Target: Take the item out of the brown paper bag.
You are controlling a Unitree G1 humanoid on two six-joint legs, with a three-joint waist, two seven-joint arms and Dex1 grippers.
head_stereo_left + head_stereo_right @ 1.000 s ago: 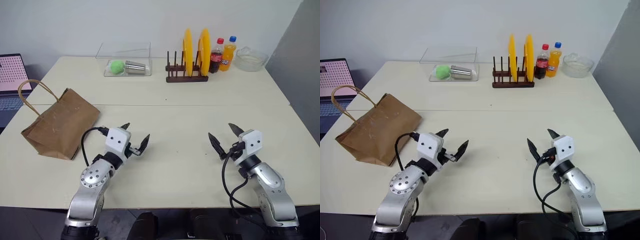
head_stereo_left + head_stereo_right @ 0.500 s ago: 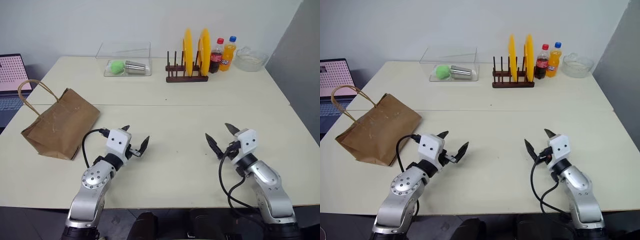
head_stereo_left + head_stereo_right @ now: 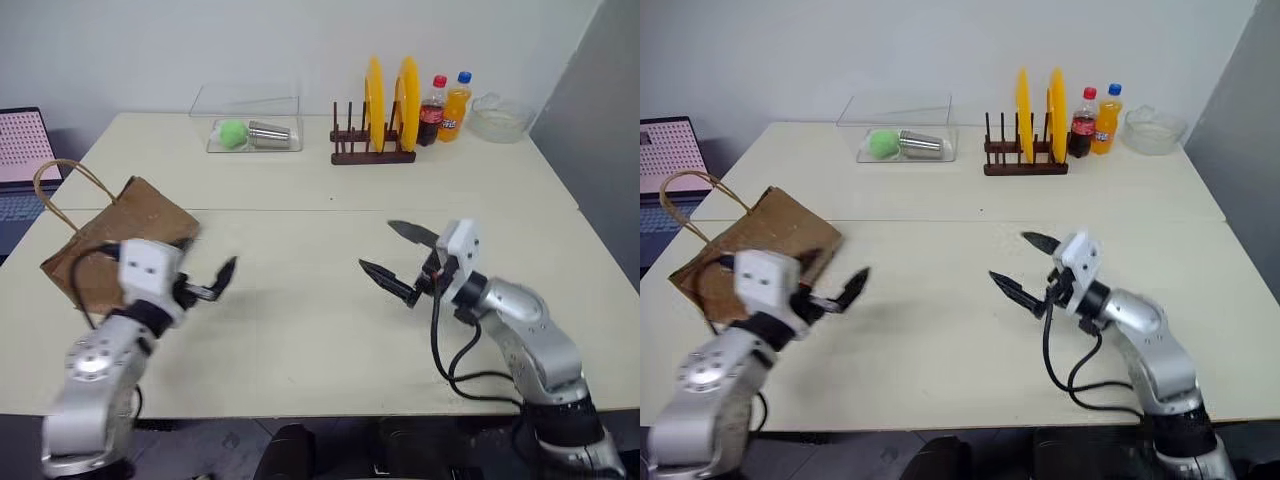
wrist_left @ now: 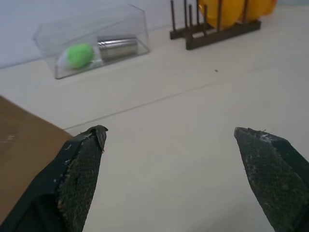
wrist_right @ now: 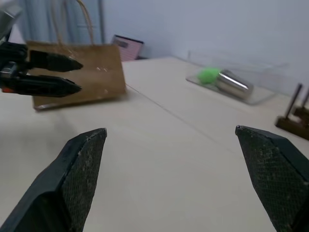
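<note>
In the last second I have moved both arms toward the brown paper bag (image 3: 115,245) lying on the worktop (image 3: 320,330), left claw (image 3: 205,285) now beside it, right claw (image 3: 395,255) mid-worktop, both open and empty, so the item, hidden from me, is presumably still inside.

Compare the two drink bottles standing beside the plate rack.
The cola bottle holds dark liquid under a red cap; the orange soda bottle holds orange liquid under a blue cap. The cola bottle stands nearer the plate rack, the orange soda bottle nearer the glass bowl. The orange one's cap sits slightly higher. Both are upright, capped and side by side.
</note>
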